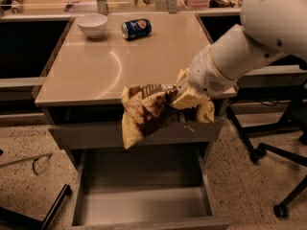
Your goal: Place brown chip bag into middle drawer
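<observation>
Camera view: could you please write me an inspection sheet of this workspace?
Surface: beige tabletop, glossy.
Job's things: brown chip bag held in the air before the cabinet's front edge, above the middle drawer, which is pulled open, floor bare.
Clutter: white bowl and blue soda can, the can on its side, at the tabletop's back.
Grippers: hand closed on the bag's right part, by the front right corner.
Cables: some in the clutter on the bench behind, at top right.
Surroundings: chair base at right; speckled floor.
</observation>
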Robot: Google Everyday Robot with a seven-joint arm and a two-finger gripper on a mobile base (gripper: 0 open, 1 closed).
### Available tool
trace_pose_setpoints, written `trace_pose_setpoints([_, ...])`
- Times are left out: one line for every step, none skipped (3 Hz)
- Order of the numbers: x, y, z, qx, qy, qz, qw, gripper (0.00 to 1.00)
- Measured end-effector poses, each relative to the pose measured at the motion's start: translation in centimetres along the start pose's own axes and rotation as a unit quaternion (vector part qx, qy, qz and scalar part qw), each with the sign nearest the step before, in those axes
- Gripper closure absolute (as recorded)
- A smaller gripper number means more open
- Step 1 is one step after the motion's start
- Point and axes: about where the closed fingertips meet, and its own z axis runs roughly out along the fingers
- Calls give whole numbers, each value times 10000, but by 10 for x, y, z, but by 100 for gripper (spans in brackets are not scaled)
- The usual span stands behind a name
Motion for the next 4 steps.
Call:
trace_pose_setpoints([31,82,57,-150,-263,535,9981,100])
trace_pose_setpoints([31,82,57,-151,-261,531,9981,100])
trace_pose_setpoints([33,86,69,-88,-377,557,9977,100])
trace_pose_setpoints([45,106,115,-99,-686,837,9941,100])
